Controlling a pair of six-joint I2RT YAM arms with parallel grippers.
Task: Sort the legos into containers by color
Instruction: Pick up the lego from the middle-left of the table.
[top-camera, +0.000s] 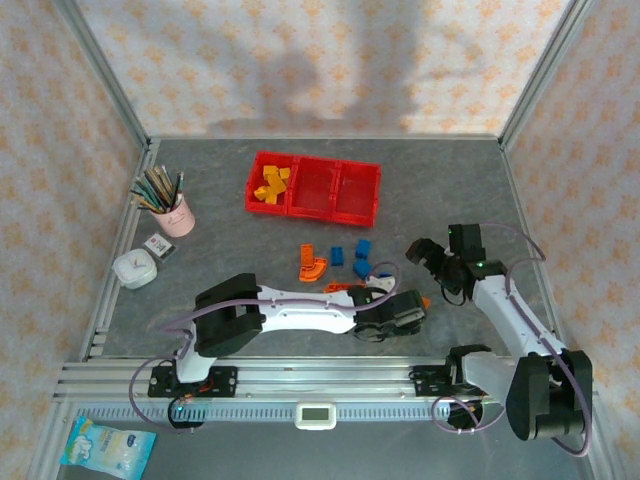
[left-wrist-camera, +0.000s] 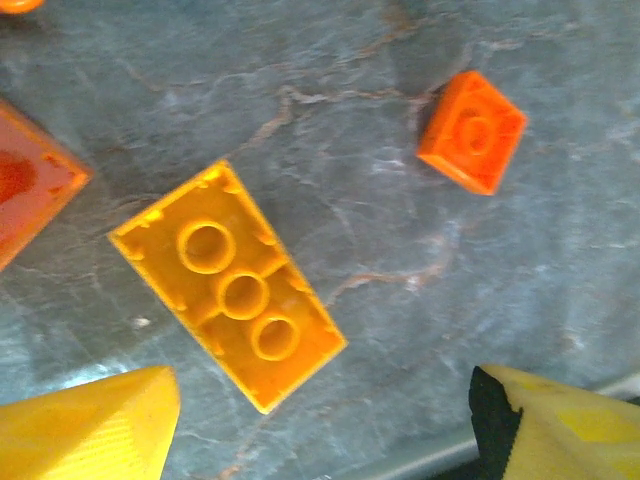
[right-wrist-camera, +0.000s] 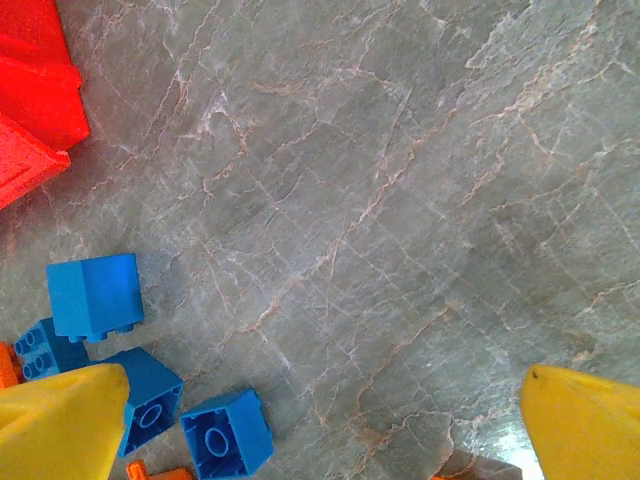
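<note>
We found the left gripper (left-wrist-camera: 325, 445) low over the gray table (top-camera: 220, 200), its yellow fingers (left-wrist-camera: 90, 425) spread apart and pinching nothing. A yellow-orange rectangular brick (left-wrist-camera: 230, 285) lay underside up on the table just ahead of them, touching neither finger, and a small orange square brick (left-wrist-camera: 472, 130) sat apart from it, farther out. The right gripper (right-wrist-camera: 320, 440) hung over the table with its jaws spread wide too and nothing between them. A cluster of blue bricks (right-wrist-camera: 95, 295) lay beside the finger at the left of its wrist view. From above, the three joined red bins (top-camera: 313, 186) stood toward the far side of the table, the left one holding a heap of yellow and orange bricks (top-camera: 272, 183). An orange curved piece (top-camera: 313, 262) lay loose between the bins and the arms. A pink pencil cup (top-camera: 178, 215) stood near the table's left edge.
</note>
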